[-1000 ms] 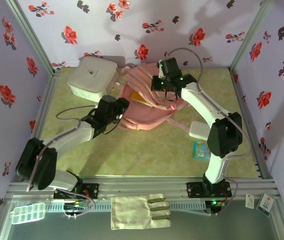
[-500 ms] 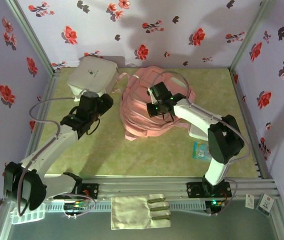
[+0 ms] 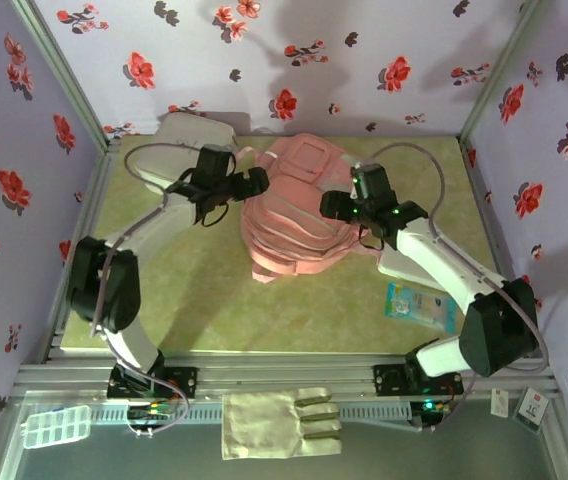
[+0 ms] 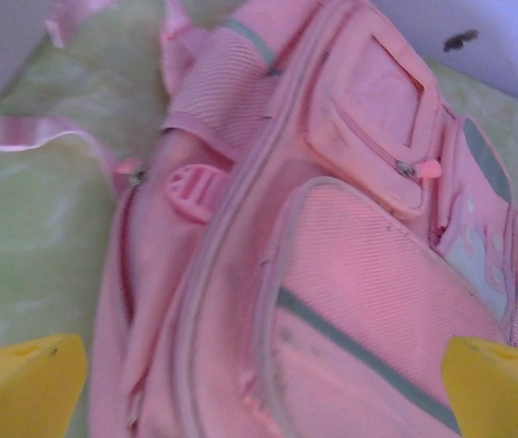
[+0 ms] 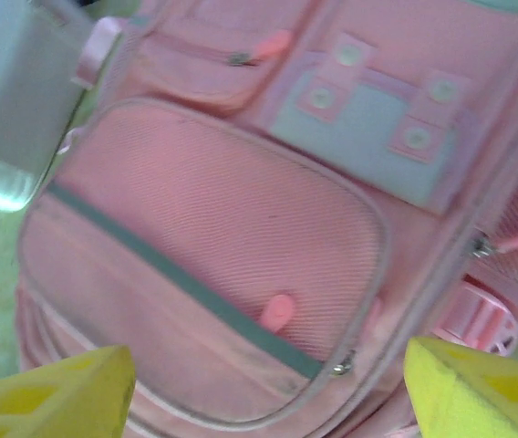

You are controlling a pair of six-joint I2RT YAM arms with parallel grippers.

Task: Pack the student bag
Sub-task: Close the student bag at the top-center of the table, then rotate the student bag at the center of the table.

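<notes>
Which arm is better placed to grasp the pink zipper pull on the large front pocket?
Right, likely: the open right gripper has that zipper pull on the student bag nearly centred ahead of its fingers.

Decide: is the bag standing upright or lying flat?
Lying flat, front up. The bag spreads across the table, and its front pocket faces the overhead camera.

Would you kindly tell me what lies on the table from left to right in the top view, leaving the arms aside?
From the left: white box → student bag → blue packet.
</notes>
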